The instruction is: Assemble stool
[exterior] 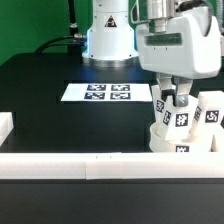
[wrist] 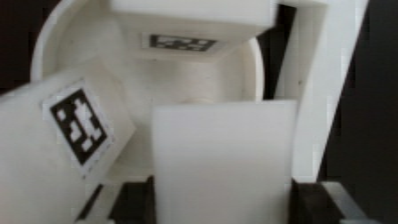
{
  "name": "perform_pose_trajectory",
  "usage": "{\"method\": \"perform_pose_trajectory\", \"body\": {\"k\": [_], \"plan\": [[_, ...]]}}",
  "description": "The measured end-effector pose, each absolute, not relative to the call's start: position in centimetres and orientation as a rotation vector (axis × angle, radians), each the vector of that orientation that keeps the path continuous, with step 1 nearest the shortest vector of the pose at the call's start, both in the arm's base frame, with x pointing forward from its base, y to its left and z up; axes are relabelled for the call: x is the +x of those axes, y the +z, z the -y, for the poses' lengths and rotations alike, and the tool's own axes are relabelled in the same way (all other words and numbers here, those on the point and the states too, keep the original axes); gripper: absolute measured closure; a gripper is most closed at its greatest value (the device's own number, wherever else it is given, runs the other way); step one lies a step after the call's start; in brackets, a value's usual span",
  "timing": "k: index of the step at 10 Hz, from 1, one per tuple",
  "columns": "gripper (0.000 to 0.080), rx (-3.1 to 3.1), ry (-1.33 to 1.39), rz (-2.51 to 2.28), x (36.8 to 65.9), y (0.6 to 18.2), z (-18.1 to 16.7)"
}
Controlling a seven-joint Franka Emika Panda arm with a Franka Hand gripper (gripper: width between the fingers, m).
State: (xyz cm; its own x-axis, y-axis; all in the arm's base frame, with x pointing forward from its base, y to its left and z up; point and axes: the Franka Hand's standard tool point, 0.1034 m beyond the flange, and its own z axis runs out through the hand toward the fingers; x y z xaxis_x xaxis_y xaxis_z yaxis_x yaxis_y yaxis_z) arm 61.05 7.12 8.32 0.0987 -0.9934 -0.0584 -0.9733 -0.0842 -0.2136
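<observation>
Gripper (exterior: 169, 99) closed on a white rectangular plastic leg block (exterior: 181, 112), tagged, upright over the white round plastic stool seat (exterior: 170, 138) on the black counter (exterior: 50, 85).

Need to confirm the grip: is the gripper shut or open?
Shut: the gripper is clamped on a leg standing upright on the seat.

White tagged stool seat (exterior: 165, 138) with upright leg blocks (exterior: 210, 115), near-right table corner.
</observation>
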Motion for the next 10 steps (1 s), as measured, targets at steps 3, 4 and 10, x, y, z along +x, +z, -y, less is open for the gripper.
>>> {"method": "perform_pose_trajectory", "body": {"k": [3, 4, 10], "plan": [[0.0461, -1.978, -0.122, -2.156, 61.24, 8.31, -7.21], [0.0461, -1.907, -0.109, -2.213, 61.23, 8.3, -7.26], [0.0461, -1.222, -0.022, -2.568, 61.09, 8.19, -7.11]]}}
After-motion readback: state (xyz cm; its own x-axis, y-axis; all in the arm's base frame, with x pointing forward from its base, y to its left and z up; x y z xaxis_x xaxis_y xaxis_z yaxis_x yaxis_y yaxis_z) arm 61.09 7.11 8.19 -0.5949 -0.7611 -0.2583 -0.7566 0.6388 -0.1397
